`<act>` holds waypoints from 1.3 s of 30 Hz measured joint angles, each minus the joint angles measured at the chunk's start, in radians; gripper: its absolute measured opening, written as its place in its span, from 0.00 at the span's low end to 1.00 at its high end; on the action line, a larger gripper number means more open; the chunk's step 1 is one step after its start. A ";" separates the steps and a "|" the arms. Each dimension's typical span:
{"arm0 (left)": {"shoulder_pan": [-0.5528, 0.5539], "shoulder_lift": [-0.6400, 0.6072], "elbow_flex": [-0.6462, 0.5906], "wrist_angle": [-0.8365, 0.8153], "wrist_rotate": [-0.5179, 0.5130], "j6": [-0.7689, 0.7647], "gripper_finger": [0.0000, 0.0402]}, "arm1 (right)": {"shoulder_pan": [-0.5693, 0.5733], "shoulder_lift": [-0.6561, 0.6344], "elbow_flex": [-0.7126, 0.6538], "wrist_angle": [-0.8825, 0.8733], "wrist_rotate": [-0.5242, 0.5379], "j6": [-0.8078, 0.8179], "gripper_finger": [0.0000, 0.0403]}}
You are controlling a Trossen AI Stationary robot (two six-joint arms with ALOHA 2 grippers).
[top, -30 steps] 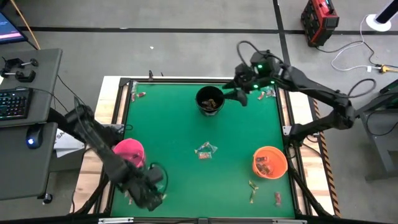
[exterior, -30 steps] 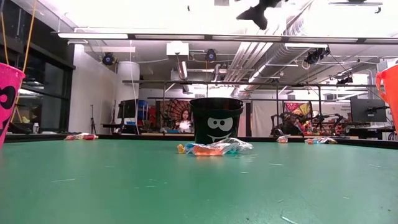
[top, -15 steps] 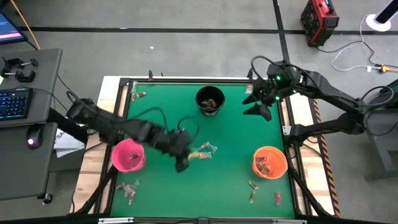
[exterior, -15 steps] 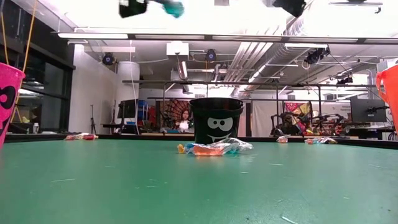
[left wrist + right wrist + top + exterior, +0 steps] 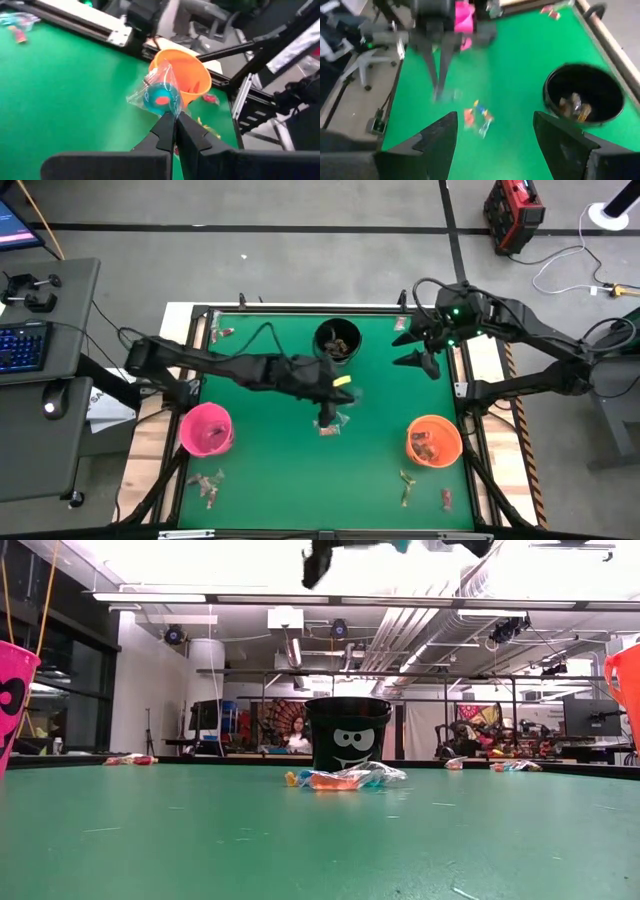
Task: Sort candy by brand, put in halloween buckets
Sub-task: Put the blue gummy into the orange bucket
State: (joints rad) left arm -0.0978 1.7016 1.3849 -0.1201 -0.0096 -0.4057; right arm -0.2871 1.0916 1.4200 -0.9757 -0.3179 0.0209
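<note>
From above, the left end effector (image 5: 330, 418) reaches across the green tabletop (image 5: 270, 460) to its middle, just above a small heap of candy (image 5: 330, 427), but its fingers are lost against the dark arm there. The left wrist view settles it: the two fingers are clenched on a clear-wrapped blue candy (image 5: 159, 96), held in the air with the orange bucket (image 5: 192, 80) behind it.

The right end effector (image 5: 418, 345) hangs over the far right part of the tabletop, right of the black bucket (image 5: 337, 341). Its own wrist view shows the fingers (image 5: 435, 140) spread wide and holding nothing, and sweets lying inside the black bucket.

The high view alone gives the whole layout: pink bucket (image 5: 207, 429) near left, orange bucket near right, loose candy in each corner.

The low view shows the grinning face on the black bucket's front, and the heap of sweets lying on the tabletop before it.
</note>
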 joint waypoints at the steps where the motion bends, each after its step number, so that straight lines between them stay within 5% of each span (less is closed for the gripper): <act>1: 0.003 0.030 0.000 0.049 0.017 0.019 0.00 | 0.000 -0.001 0.000 0.021 0.013 0.002 0.63; 7: 0.026 0.229 0.022 0.356 0.140 0.110 0.00 | 0.000 -0.004 0.000 0.201 0.111 0.102 0.63; 12: 0.033 0.410 0.162 0.525 0.228 0.171 0.00 | 0.000 -0.004 0.000 0.366 0.224 0.196 0.63; 18: 0.033 0.610 0.419 0.535 0.342 0.216 0.00 | 0.000 -0.004 0.000 0.427 0.355 0.282 0.63; 26: 0.023 0.803 0.680 0.538 0.315 0.227 0.01 | 0.000 0.011 0.000 0.425 0.453 0.323 0.63; 32: 0.017 0.857 0.732 0.467 0.316 0.287 0.10 | 0.000 0.025 0.000 0.423 0.466 0.340 0.63; 39: 0.006 0.858 0.733 0.399 0.270 0.357 0.33 | 0.000 0.027 0.000 0.424 0.467 0.327 0.63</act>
State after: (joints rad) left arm -0.0921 2.5591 2.1178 0.2787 0.2606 -0.0488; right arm -0.2871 1.1191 1.4200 -0.5522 0.1486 0.3482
